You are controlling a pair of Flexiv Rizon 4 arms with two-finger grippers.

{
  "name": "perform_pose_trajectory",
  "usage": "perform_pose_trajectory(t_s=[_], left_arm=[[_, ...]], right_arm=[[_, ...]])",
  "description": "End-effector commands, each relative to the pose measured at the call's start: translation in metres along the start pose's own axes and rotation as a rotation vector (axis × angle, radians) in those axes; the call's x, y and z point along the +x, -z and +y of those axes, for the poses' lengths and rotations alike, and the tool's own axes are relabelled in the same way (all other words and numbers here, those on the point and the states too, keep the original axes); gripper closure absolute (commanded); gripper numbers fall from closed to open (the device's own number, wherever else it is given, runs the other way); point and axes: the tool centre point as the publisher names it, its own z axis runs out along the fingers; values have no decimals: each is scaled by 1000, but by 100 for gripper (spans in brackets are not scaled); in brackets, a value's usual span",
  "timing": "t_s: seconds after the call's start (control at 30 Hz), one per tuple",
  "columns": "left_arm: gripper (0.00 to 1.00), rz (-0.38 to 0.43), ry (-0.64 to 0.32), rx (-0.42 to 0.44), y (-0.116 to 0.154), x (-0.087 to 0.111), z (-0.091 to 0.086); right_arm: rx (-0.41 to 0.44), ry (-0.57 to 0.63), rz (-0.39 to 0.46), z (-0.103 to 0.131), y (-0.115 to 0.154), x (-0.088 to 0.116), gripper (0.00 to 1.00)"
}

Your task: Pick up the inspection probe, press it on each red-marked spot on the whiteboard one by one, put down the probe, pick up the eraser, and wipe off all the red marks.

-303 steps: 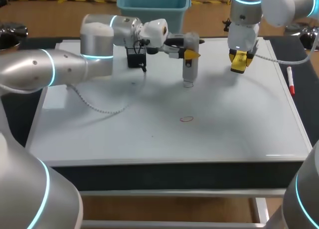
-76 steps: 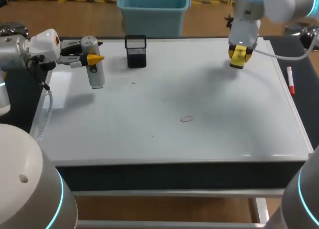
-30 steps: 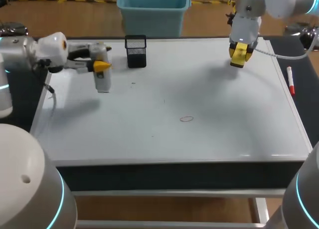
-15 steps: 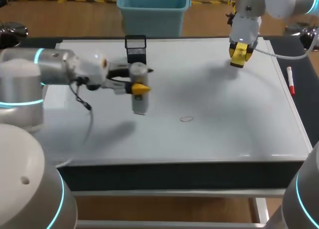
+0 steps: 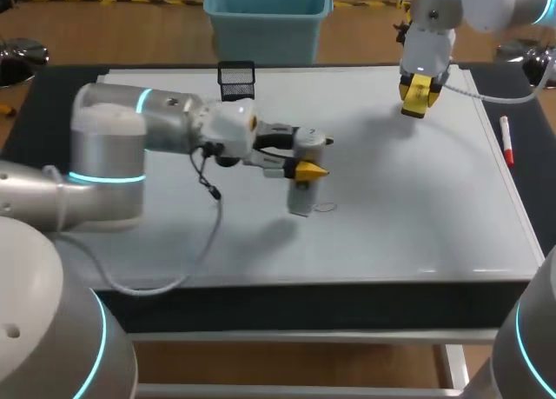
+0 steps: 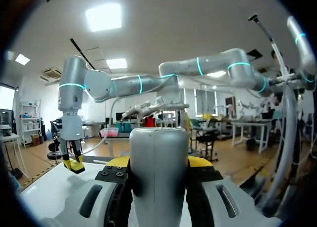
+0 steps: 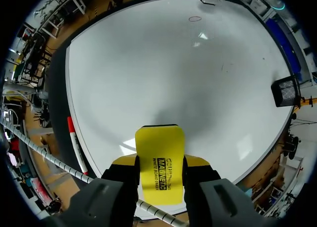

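Your left pincer [image 5: 306, 168] grips the grey cylindrical probe [image 5: 300, 199] upright, tip down just beside the red ring mark [image 5: 326, 207], seemingly poised to press it. Your right pincer [image 5: 416, 97] clamps the yellow block eraser [image 7: 159, 158] well apart from that mark, ready for wiping.

3 short lines of black print are borne on the yellow eraser [image 7: 159, 158], seen upside down in the right wrist view, above the whiteboard [image 7: 148, 64] toward its far right corner.
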Motion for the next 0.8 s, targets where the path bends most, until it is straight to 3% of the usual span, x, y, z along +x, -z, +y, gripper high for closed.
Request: perform_pose_trajectory(t_s=[0.03,0.17,0.8], left_arm=[[100,50,-2,26,-29,-15,13],[100,67,-10,60,-34,-19,15],[100,55,-8,50,-33,-35,40]], right_arm=[[-1,2,3,-1,1,0,100],[-1,2,3,-1,1,0,100],[-1,2,3,-1,1,0,100]])
